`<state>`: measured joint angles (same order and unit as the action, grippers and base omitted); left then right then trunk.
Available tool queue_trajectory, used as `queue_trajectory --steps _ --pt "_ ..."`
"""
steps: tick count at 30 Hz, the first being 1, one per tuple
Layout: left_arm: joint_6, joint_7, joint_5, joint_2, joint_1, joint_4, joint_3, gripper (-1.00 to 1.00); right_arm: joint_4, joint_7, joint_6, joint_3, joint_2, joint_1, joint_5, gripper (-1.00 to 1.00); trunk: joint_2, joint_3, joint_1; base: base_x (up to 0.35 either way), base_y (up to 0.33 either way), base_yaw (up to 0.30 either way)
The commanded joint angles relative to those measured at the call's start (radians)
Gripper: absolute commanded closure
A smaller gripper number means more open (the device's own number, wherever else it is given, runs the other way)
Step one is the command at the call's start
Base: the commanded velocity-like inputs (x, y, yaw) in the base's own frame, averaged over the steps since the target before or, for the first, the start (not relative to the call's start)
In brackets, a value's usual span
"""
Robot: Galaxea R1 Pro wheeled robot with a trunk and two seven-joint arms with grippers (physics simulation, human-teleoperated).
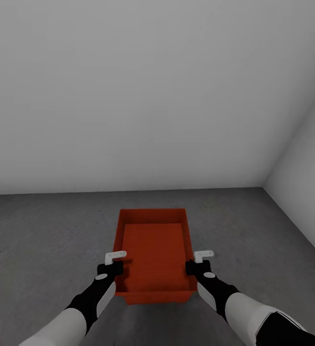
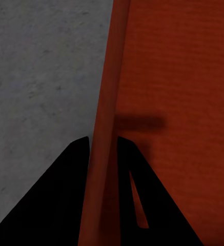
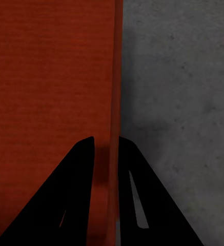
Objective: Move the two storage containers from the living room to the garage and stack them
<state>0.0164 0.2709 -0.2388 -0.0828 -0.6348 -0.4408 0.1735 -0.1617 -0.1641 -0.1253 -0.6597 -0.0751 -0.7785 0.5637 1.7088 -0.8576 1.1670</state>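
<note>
We see the orange-red storage container [image 1: 153, 257] over the grey concrete floor [image 1: 42, 240] near white walls [image 1: 128, 96]. Our left gripper [image 1: 115, 262] and right gripper [image 1: 197, 262] clamp its side walls between narrow fingers [image 2: 65, 205].

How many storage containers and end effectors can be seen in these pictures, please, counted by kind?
Orange-red storage containers: 2
End effectors: 2, the left end effector and the right end effector, each astride a side wall of the upper container
Total: 4
</note>
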Motion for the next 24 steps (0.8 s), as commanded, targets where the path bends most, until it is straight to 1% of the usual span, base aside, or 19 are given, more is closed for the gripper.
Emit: queue_trajectory --steps 1,7,24 --pt "-0.015 0.017 0.012 0.000 0.000 -0.004 -0.009 1.00 0.004 -0.002 -0.006 0.054 0.000 -0.001 0.031 1.00 0.000 -0.001 0.000 0.000 0.000 0.000" --pt "-0.015 0.017 0.012 0.000 0.000 -0.004 -0.008 1.00 0.004 -0.002 -0.004 0.055 -0.001 -0.001 0.031 1.00 0.000 -0.006 0.000 0.000 0.000 0.000" --pt "-0.015 0.017 0.012 0.000 0.000 -0.004 -0.009 1.00 0.004 -0.002 -0.004 0.055 0.000 -0.001 0.031 1.00 0.000 -0.032 0.000 0.000 0.000 0.008"
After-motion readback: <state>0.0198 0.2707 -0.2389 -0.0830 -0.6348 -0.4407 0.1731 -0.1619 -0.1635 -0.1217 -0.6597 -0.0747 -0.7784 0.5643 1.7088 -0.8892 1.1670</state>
